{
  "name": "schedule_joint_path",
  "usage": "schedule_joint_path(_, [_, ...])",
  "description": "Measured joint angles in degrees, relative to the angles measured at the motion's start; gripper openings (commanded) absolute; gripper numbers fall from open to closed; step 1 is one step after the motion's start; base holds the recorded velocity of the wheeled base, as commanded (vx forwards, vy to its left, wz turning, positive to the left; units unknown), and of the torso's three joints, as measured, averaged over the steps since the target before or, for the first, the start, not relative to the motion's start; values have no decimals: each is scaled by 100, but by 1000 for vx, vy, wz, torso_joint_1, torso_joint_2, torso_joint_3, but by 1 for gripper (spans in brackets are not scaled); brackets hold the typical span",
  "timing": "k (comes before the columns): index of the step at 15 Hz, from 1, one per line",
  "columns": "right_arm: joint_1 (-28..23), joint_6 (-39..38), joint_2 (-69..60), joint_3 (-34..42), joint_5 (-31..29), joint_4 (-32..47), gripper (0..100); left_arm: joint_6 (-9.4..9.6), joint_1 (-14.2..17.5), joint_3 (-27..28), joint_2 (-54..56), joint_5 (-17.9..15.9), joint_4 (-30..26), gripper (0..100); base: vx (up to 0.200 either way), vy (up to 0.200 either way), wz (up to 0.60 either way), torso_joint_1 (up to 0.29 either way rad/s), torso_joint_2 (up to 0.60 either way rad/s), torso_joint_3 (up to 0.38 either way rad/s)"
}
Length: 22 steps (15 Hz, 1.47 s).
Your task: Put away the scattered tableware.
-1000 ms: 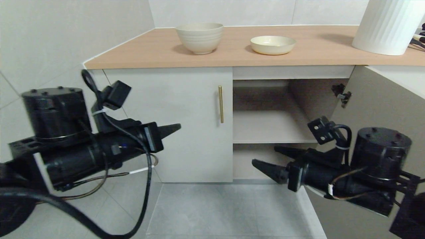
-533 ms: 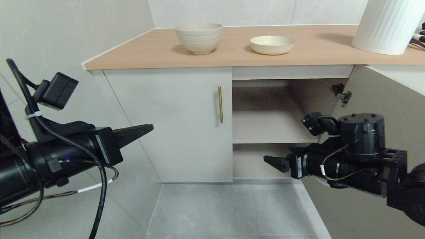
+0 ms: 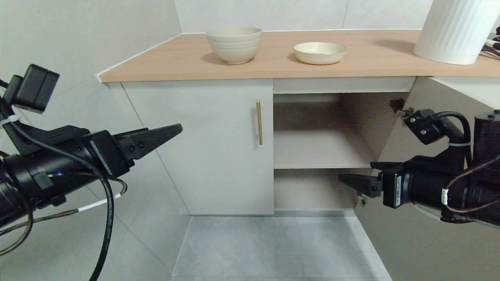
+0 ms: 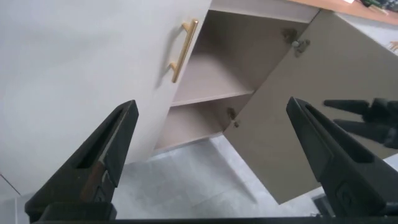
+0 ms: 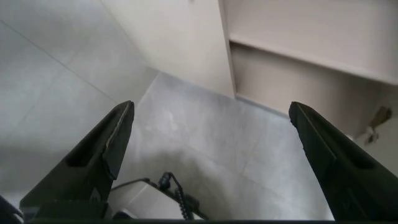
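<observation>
Left tool [image 3: 177,128], wide open and empty, has backed off leftward, ribbed beige ceramic bowl [image 3: 234,43] and shallow cream dish [image 3: 320,52] sit apart on the light wooden bench [image 3: 175,64], and right tool [image 3: 354,169], also wide open and empty, has pulled clear of the open grey cupboard [image 3: 316,150], so probably shelves reachable, bowl pick next.

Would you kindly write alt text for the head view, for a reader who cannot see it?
A deep ribbed cream bowl and a shallow cream dish sit apart on a light wooden countertop, above a grey cabinet whose right door stands open onto two shelves. The black left gripper and right gripper, both open, hang in front of the cabinet.
</observation>
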<state>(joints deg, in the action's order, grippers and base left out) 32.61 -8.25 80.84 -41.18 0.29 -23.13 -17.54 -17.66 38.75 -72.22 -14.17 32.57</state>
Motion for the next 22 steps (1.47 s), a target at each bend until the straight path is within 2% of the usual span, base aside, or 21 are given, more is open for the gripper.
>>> schedule_joint_path(3, [7,0,-134,-13,6,2,100,0,15,-15,6,-15,-34,100,0,0,0,0,0,0])
schedule_joint_path(7, [10,7,-294,6,46,-51,100,6,20,88,44,-39,-452,100,200,0,0,0,2,5])
schedule_joint_path(15, [7,-11,-377,52,71,-44,100,6,17,132,45,-61,-458,100,200,0,0,5,3,3])
schedule_joint_path(22, [7,363,-457,321,68,-93,100,0,15,162,78,-33,-435,100,0,0,0,0,0,0])
